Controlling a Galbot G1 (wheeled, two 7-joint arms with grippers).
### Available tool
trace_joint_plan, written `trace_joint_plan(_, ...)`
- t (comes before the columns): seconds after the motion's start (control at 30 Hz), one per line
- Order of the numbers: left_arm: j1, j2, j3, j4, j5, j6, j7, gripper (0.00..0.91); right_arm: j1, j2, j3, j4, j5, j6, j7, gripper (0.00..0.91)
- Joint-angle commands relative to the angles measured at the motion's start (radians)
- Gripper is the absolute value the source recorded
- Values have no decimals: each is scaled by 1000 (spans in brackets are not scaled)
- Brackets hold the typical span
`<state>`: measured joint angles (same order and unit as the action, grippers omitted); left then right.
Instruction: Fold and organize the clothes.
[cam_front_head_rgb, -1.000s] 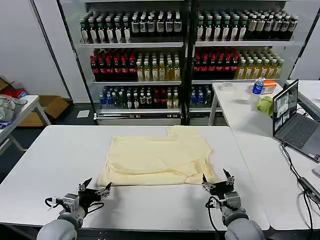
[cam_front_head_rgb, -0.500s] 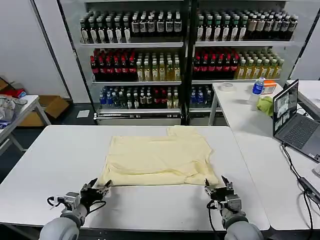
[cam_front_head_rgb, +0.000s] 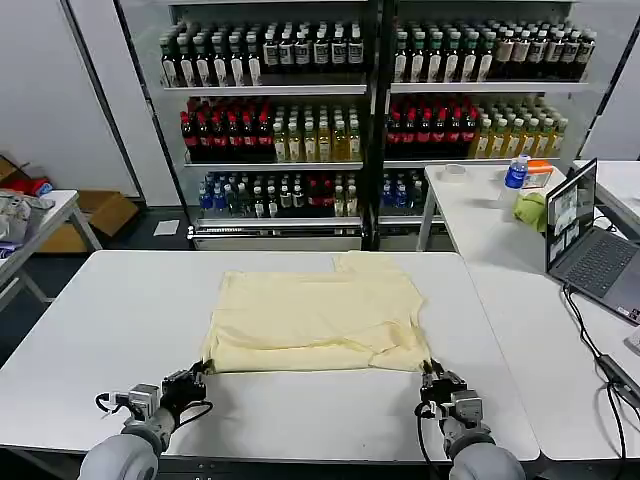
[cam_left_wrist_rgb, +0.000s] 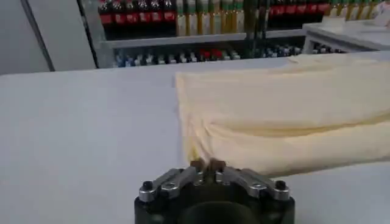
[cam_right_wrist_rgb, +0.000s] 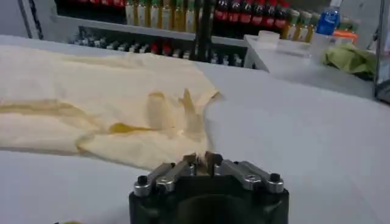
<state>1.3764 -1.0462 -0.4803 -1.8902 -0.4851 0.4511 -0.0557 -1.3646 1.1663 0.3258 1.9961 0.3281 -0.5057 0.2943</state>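
Observation:
The clothes are one pale cream-yellow T-shirt, lying partly folded and flat on the white table, its near hem toward me. My left gripper is at the shirt's near left corner. In the left wrist view the left gripper is shut, with the edge of the T-shirt pinched at its tips. My right gripper is at the near right corner. In the right wrist view the right gripper is shut on the hem of the T-shirt.
A second white table adjoins on the right, carrying an open laptop, a yellow-green cloth lump and a blue bottle. Shelves of drink bottles stand behind. Bare tabletop lies to the shirt's left and right.
Both grippers have moved only slightly at the shirt's near corners, and their fingers have gone from open to shut on the hem.

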Motion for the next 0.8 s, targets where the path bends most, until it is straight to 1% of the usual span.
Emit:
trace_joint_plan(0.03,2,2,-2,-5,-4,-2,2,10,-5,0,4,7,7,3,2,0)
trace_joint_plan(0.27,27,3,-11,-30,-5,-3,1,20,-43,-10,22,49,4,7,0,0)
trace_joint_plan(0.33,47,3,-18,-51,-6,-3,1,10,-58,-12,30,63,3,7,0,0)
trace_joint_plan(0.67,173,-14,-49,-145,5,-4,3,20,-169,-24,68,141,-21,7,-10,0)
trace_joint_plan(0.7,190,-14,-54,-160,9,-4,4,10,-195,-25,77,157,-28,7,-13,0)
trace_joint_plan(0.8,221,-9,-66,-186,11,-3,6,20,-246,-26,94,192,-41,6,-19,0)
